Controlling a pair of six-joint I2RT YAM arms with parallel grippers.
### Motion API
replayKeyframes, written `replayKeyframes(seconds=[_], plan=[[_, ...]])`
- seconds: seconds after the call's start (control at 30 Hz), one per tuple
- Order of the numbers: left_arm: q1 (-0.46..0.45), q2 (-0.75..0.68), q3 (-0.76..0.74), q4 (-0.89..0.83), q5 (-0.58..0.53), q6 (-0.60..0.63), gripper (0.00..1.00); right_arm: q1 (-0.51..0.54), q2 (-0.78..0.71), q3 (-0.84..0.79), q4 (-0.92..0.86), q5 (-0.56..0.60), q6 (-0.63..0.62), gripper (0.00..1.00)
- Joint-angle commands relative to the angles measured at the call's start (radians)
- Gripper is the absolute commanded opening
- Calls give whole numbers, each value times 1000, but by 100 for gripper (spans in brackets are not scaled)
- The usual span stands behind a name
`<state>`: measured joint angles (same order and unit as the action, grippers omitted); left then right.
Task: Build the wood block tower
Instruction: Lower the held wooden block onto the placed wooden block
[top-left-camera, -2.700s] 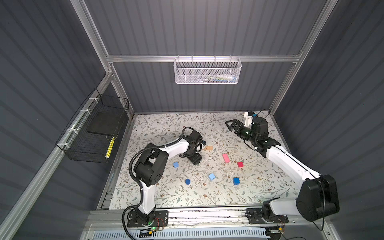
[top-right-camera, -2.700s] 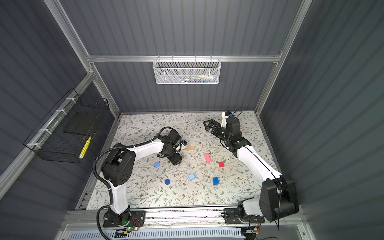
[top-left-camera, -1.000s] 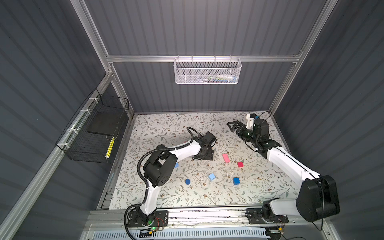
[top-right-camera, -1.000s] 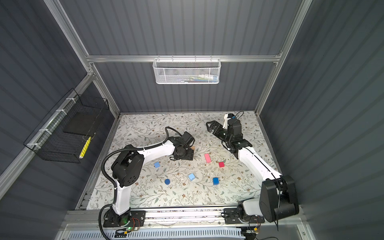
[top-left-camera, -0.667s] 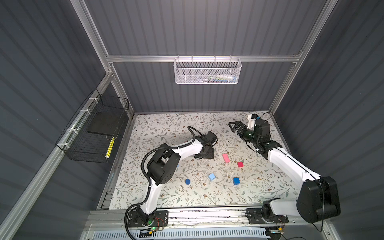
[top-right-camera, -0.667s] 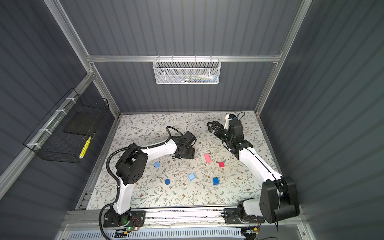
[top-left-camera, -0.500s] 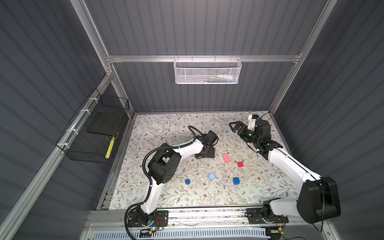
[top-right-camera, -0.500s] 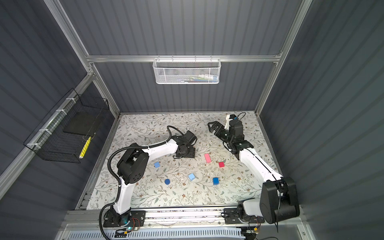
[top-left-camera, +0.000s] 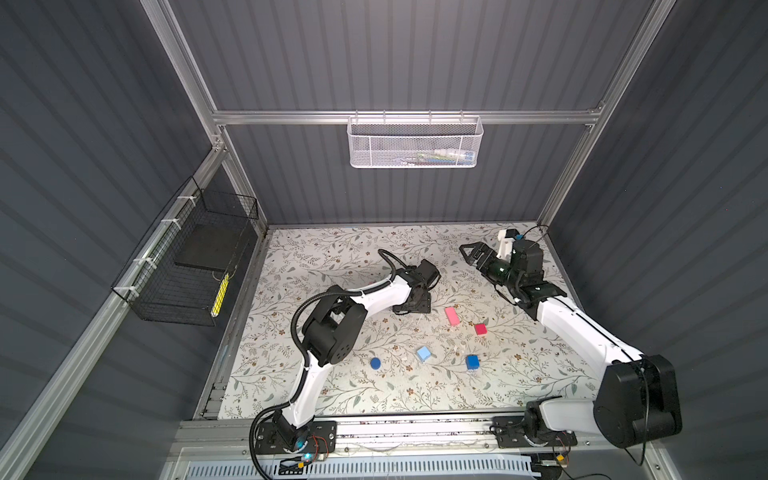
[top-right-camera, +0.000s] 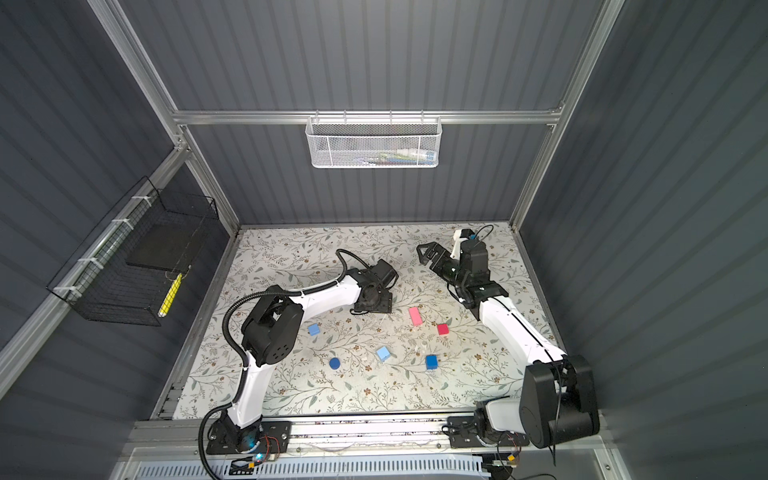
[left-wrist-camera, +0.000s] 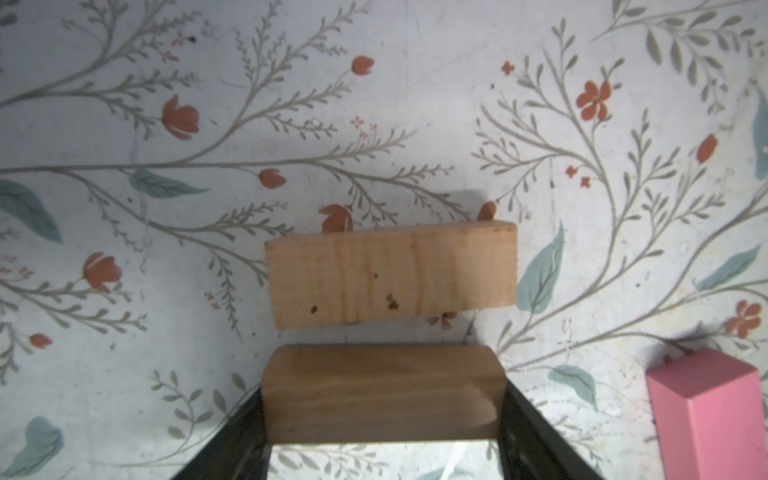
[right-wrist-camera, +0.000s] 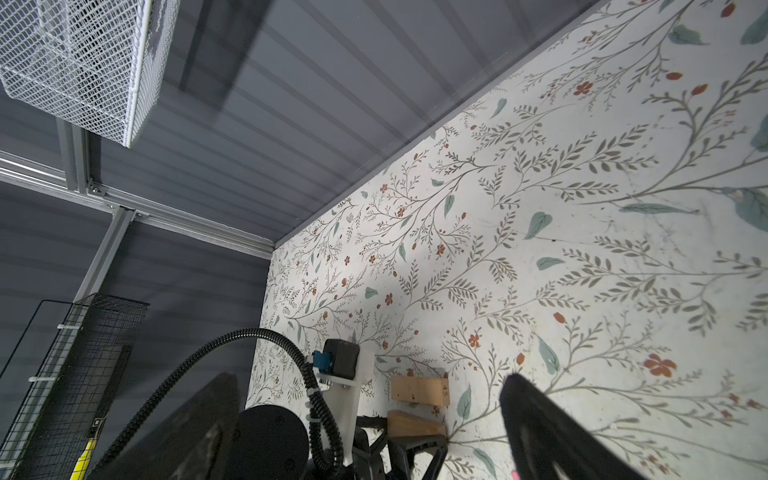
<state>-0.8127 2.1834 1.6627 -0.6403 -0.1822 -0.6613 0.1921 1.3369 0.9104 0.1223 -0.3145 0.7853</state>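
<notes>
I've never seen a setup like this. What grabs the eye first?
Two white-and-black arms reach over a flower-patterned table inside a dark grey booth. The left arm's fingers clasp a tan block close to a second tan block lying on the table. Bright blocks lie scattered nearer the front: a pink oblong, a red cube, a light blue cube, a darker blue cube and a dark blue disc.
</notes>
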Motion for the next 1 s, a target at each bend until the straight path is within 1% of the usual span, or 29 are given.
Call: replayKeyframes(seconds=[0.0,0.17,0.43,0.47,0.53,0.97], plan=[[-7,35,31,-53,-17,-23,65,-8,0,-10,25,-11,5,99],[-9,54,53,-66,-18,-24,65,-13,2,-11,25,-10,5,99],[-9,68,74,-85,-21,-35,68,-20,4,-16,30,-11,10,99],[-9,70,75,-84,-22,-37,69,-20,3,-16,30,-38,11,99],[-9,73,79,-85,-25,-38,69,-23,3,-18,31,-48,10,99],[-10,105,117,-115,-35,-54,69,-33,1,-27,36,-55,18,99]])
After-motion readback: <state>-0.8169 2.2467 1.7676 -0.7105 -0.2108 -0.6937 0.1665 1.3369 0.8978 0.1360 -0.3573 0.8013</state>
